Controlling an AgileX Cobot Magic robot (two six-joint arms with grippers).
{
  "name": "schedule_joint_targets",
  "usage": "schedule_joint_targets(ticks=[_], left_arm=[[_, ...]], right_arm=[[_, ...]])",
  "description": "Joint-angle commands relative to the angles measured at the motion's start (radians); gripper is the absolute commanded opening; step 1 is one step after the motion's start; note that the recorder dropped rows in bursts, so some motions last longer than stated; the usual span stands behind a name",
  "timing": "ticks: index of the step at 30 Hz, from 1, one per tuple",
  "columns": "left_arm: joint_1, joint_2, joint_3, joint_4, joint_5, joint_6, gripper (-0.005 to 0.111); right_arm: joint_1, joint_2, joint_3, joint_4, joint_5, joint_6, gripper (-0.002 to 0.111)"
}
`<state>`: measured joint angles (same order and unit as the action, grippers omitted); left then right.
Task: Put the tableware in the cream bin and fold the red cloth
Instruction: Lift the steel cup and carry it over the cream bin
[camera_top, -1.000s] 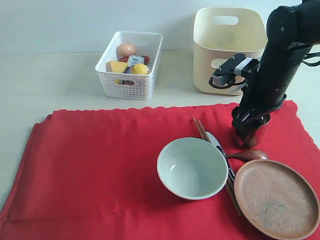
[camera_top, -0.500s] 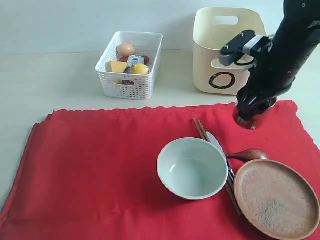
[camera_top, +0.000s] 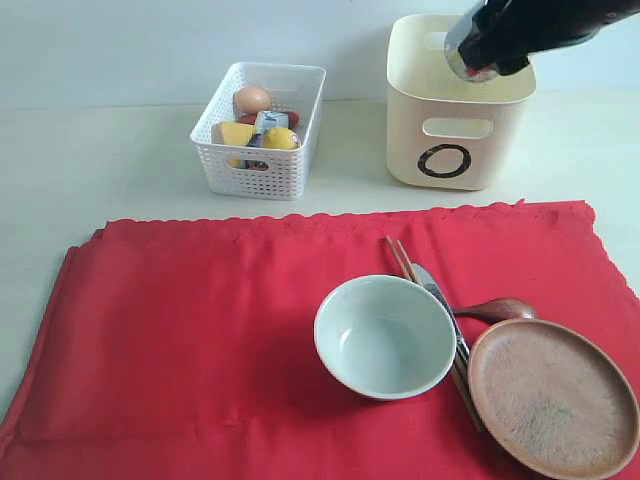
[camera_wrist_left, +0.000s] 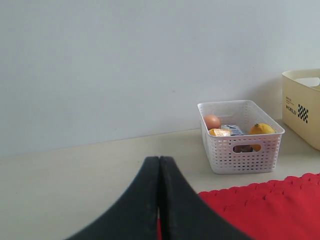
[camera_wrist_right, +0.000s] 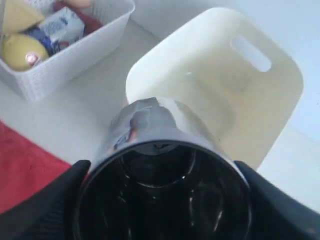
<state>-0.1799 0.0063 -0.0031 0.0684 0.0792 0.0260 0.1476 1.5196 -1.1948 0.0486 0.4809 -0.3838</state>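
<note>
My right gripper (camera_top: 480, 45) is shut on the shiny steel cup (camera_wrist_right: 162, 172) and holds it tilted over the front rim of the cream bin (camera_top: 455, 130). The bin (camera_wrist_right: 225, 85) looks bare inside. On the red cloth (camera_top: 200, 340) sit the grey-green bowl (camera_top: 384, 336), the brown plate (camera_top: 552, 394), the wooden chopsticks (camera_top: 402, 259), the knife (camera_top: 436, 290) and the dark spoon (camera_top: 498, 309). My left gripper (camera_wrist_left: 159, 165) is shut with nothing in it, held well above the table.
A white perforated basket (camera_top: 258, 150) with egg, lemon, cheese and a carton stands left of the bin. The same basket (camera_wrist_left: 240, 137) shows in the left wrist view. Bare cream tabletop (camera_top: 90, 170) lies behind the cloth.
My right gripper lifted the steel cup off the cloth's back right part and carried it up and back over the cream bin. The other tableware has not moved.
</note>
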Motion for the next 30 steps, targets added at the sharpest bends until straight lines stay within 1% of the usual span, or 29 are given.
schedule_joint_targets(ticks=[1,5,9,13,20,30], left_arm=[[-0.008,-0.006,0.003,0.000,0.001,-0.002,0.000],[-0.008,-0.006,0.003,0.000,0.001,-0.002,0.000],[-0.008,-0.006,0.003,0.000,0.001,0.000,0.000],[-0.008,-0.006,0.003,0.000,0.001,0.000,0.000],[-0.008,-0.006,0.003,0.000,0.001,-0.002,0.000],[-0.008,-0.006,0.003,0.000,0.001,0.000,0.000]], right_arm=[[-0.005,0.018,0.001,-0.001,-0.163,0.055,0.000],[-0.005,0.083,0.001,-0.001,-0.269,0.055,0.000],[-0.005,0.131,0.001,-0.001,-0.338,0.055,0.000],[-0.027,0.180,0.001,0.002,-0.399,0.064,0.000],[-0.090,0.267,0.001,0.002,-0.416,0.150,0.000],[-0.092,0.334,0.001,0.002,-0.466,0.171,0.000]])
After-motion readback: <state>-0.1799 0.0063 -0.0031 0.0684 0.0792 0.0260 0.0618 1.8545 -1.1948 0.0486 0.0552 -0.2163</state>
